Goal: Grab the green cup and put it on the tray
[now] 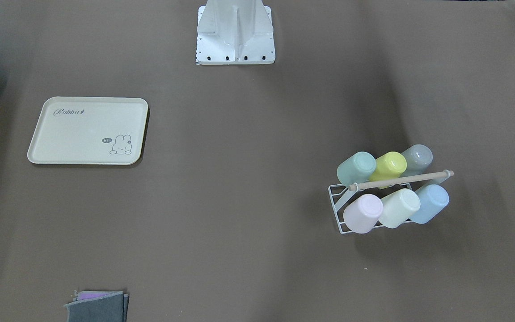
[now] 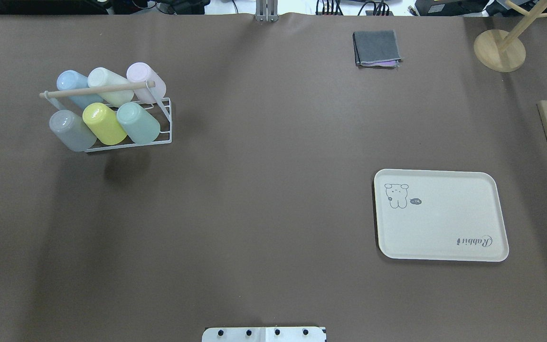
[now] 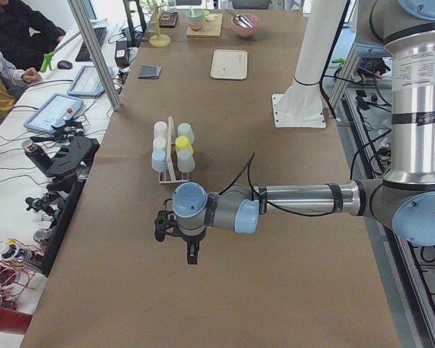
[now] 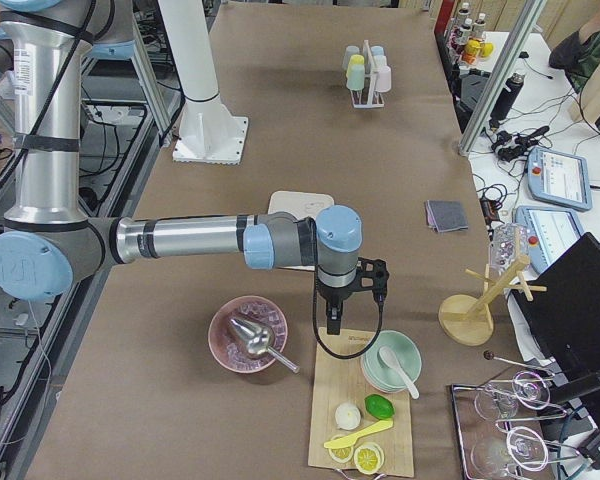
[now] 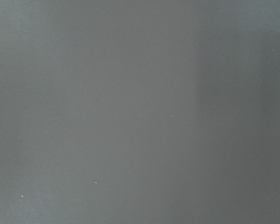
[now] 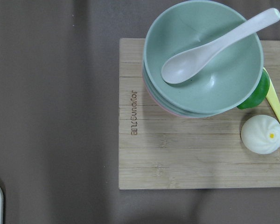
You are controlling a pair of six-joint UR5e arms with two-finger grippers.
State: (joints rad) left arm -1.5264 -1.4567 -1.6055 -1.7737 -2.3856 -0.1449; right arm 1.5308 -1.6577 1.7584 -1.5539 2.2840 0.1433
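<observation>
Tray (image 2: 439, 216) near right; pale mint, handleless green cup (image 2: 138, 122) tilted bottom-up in rack (image 2: 170, 121); left tool (image 3: 191, 257), right tool (image 4: 332, 325): cannot tell how open.

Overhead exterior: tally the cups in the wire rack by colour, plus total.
green cup: 1
yellow-green cup: 1
grey cup: 1
blue cup: 1
cream-white cup: 1
lilac cup: 1
Total: 6
</observation>
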